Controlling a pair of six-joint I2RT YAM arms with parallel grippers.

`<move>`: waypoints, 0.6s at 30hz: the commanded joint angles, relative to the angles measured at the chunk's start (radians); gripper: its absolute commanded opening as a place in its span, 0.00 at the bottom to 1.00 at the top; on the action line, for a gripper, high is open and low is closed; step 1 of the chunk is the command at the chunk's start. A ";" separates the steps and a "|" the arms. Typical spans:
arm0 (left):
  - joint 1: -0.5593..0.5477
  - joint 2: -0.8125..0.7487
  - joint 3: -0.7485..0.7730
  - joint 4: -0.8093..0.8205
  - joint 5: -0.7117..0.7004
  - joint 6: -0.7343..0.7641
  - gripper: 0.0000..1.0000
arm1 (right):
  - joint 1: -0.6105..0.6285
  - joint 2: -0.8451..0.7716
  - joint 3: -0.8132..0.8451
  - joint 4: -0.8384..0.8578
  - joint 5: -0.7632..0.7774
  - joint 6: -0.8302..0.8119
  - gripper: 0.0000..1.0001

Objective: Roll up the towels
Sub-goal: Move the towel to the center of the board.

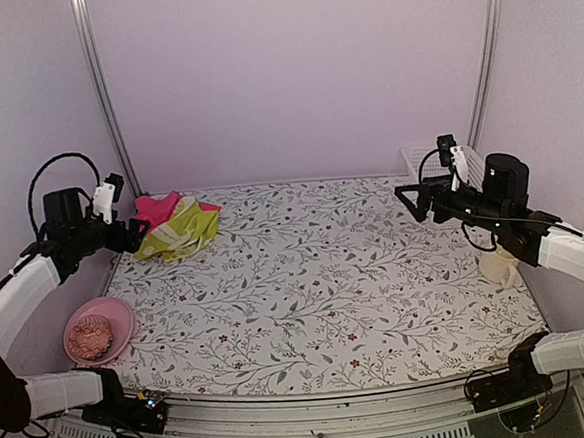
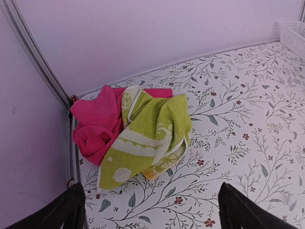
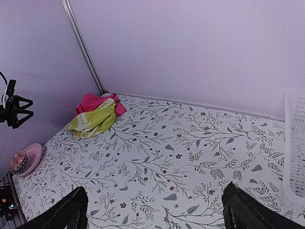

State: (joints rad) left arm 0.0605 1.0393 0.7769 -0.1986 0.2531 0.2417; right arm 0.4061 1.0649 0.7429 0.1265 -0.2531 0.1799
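1. Top view: the pink towel (image 1: 156,208) and the yellow-green towel (image 1: 185,231) are bunched at the upper left of the bench (image 1: 326,277), unrolled. The left gripper (image 1: 138,233) is held open beside them, likely for a grab.
2. Left wrist view: the yellow-green towel is draped over the pink towel.
3. Right wrist view: the right gripper (image 3: 155,200) is held open, well apart from them.

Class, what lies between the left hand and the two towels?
Only bare flowered table cover. The left wrist view shows nothing else between the open left hand and the heaped towels.
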 commanded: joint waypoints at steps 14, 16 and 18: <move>0.022 0.333 0.198 0.090 0.025 0.084 0.97 | 0.038 0.356 -0.035 0.366 -0.166 -0.008 0.99; 0.022 0.425 0.252 0.068 0.023 0.083 0.97 | 0.057 0.430 -0.010 0.368 -0.155 -0.013 0.99; 0.022 0.511 0.302 0.035 0.015 0.084 0.97 | 0.078 0.479 0.011 0.366 -0.145 -0.021 0.99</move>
State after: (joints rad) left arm 0.0731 1.4227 1.0000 -0.1204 0.2840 0.3218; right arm 0.4473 1.4685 0.7017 0.4500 -0.3775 0.1753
